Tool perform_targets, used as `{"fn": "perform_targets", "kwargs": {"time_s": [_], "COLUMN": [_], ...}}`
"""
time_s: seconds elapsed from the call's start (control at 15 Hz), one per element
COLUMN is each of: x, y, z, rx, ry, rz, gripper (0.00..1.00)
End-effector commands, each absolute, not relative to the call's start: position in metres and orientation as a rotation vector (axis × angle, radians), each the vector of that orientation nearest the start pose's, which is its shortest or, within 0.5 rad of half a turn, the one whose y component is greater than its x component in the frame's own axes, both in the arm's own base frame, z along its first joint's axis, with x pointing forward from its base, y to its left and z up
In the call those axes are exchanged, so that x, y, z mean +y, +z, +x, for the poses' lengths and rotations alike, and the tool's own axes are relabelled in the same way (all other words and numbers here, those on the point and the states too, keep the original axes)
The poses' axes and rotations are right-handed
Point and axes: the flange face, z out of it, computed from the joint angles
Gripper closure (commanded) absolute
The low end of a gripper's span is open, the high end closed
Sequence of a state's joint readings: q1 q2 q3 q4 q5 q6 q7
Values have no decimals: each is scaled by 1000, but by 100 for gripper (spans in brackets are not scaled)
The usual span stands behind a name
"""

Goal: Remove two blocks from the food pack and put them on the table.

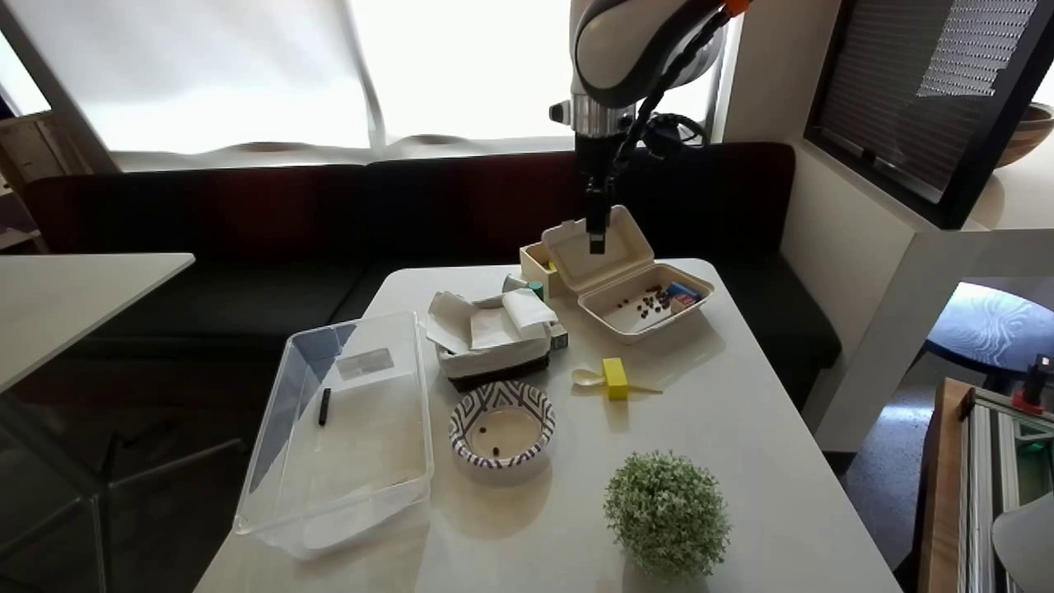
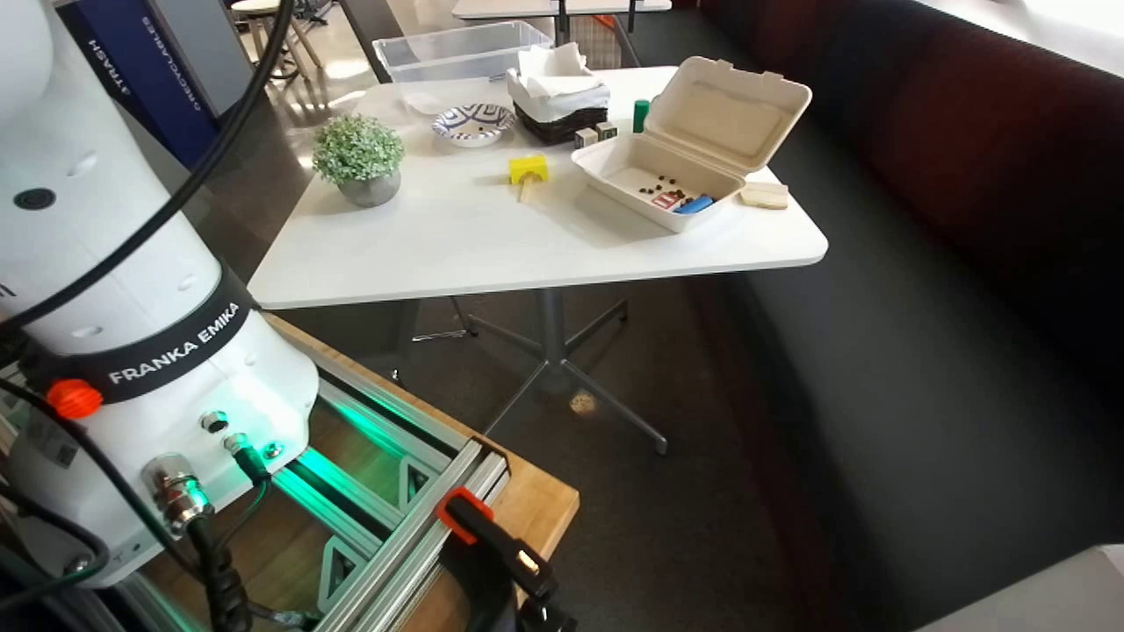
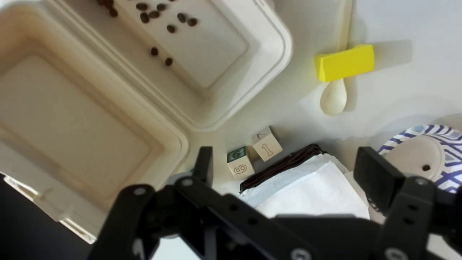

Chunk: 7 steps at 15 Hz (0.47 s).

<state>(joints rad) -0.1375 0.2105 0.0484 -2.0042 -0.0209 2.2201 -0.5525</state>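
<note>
The food pack is a beige-tan clamshell with its lid up, in both exterior views [image 1: 619,319] [image 2: 606,162] and partly in the wrist view [image 3: 223,39]. Inside lie a blue block [image 1: 680,290] [image 2: 695,204] and a small block with a red face [image 2: 666,201], side by side among dark beans; both blocks are outside the wrist view. The table [image 1: 716,428] [image 2: 457,259] is white. My gripper [image 1: 596,243] is high, in front of the raised lid in an exterior view. In the wrist view my gripper [image 3: 284,159] is open and empty, above a napkin basket.
A yellow block [image 3: 344,63] lies across a spoon [image 3: 334,99]. Two number blocks [image 3: 241,168] [image 3: 267,147] sit beside the napkin basket [image 1: 494,354]. A patterned bowl [image 1: 502,424], clear bin [image 1: 354,445] and plant [image 1: 667,515] stand on the table. A wooden box [image 1: 537,268] is behind the lid.
</note>
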Motion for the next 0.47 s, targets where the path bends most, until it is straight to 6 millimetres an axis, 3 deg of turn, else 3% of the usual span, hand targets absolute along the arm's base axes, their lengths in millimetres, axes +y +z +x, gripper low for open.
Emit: {"fn": "perform_targets", "kwargs": {"time_s": [0.0,0.07,0.4], "x": [-56,-58,-60], "y": [371,365,368], "z": [542,572,570], "rx": [-429,-577,-564], "ry": [-30,-9,-16], "rz": [-3119,-3102,-3107], "gripper": [0,0,0]}}
